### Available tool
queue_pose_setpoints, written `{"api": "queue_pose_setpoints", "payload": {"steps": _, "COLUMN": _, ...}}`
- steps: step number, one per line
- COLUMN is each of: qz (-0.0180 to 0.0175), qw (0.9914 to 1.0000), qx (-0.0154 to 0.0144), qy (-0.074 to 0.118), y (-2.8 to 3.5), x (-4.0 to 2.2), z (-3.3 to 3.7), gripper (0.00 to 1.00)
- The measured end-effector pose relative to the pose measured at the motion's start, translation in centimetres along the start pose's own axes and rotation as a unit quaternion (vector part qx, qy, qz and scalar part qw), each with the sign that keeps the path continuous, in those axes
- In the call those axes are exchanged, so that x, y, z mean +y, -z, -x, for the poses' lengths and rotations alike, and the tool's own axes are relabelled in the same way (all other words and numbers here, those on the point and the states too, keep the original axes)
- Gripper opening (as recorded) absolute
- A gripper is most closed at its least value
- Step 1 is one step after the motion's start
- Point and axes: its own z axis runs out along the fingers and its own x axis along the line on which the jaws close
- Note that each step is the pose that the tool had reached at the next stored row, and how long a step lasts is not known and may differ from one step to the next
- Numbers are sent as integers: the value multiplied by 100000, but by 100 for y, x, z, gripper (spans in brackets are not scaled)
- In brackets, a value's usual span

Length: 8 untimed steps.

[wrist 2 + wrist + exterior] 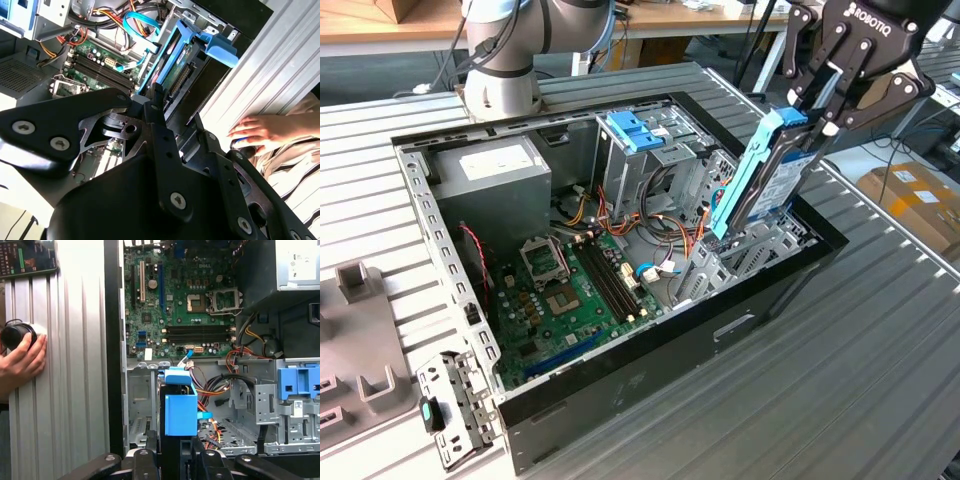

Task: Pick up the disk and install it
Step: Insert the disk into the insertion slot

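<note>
Holding the disk [760, 175] by its top end, the hand [812, 112] is clamped shut on it. In the exterior view the disk is at about 2 o'clock from the middle of the open computer case [620, 395]. It leans over, with its low end down by the empty metal slot [765, 245]. I cannot tell if it touches the slot yet.

To do this step well, I think the disk has to line up with the slot first. The light-blue rail [180, 410] around the disk should go between the slot walls, not sit on top of an edge. A leaning disk could jam, so it looks best to make it straight and go down slowly.

The hand grips only one end, so the far end could swing. A firm grip and a gentle push seem right, not a hard one.

The orange wires [685, 235] lie just beside the low end, at about 9 o'clock from it. They could get pinched under the disk. The blue latch [630, 130] at about 10 o'clock is a different part, well apart from the disk.
</note>
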Motion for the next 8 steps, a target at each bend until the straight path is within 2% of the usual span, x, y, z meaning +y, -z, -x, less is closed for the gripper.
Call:
{"api": "queue_pose_setpoints", "payload": {"steps": 2, "qz": 0, "qw": 100000, "qx": -8, "qy": -4, "y": -29, "x": 0, "z": 3, "gripper": 35}}
{"api": "queue_pose_setpoints", "payload": {"steps": 8, "qz": 0, "qw": 100000, "qx": -12, "qy": -3, "y": -32, "x": 0, "z": 3, "gripper": 35}}
